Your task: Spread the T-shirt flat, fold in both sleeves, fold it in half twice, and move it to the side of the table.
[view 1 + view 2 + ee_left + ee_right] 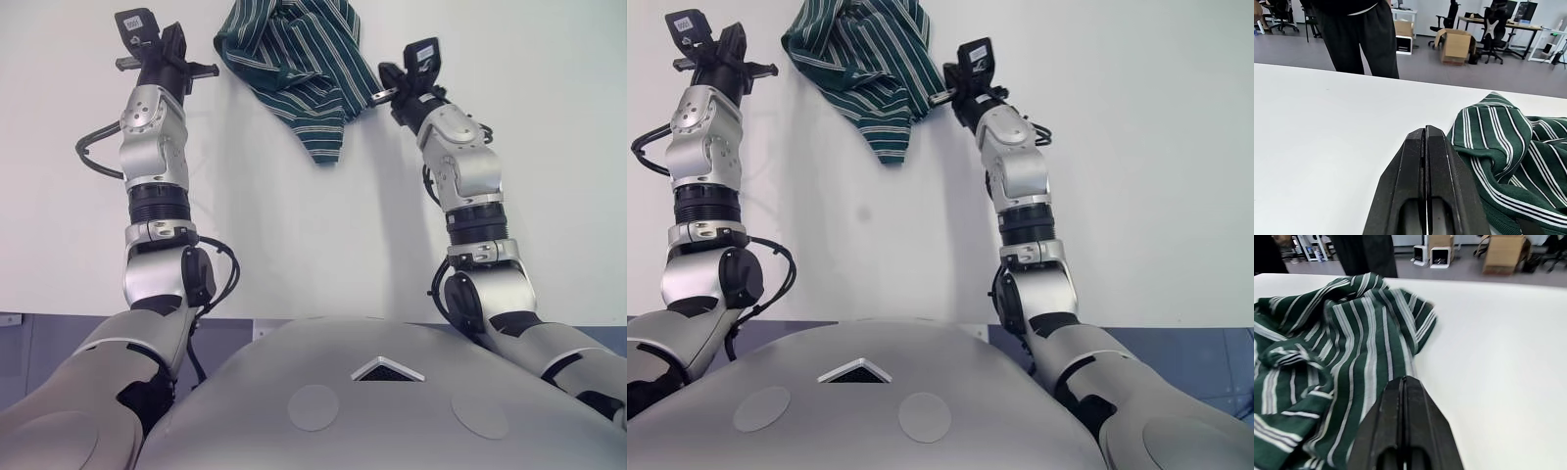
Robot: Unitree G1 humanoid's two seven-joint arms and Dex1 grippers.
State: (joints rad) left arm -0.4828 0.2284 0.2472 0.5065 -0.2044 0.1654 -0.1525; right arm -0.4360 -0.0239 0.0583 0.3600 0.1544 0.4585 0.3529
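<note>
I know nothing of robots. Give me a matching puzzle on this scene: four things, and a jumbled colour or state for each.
1. T-shirt
2. left gripper
3. right gripper
4. table

a. white
b. shut, over bare table
c. bunched up, green with stripes
d. shut, at the cloth's edge

Pairs: 1-c, 2-b, 3-d, 4-a
</note>
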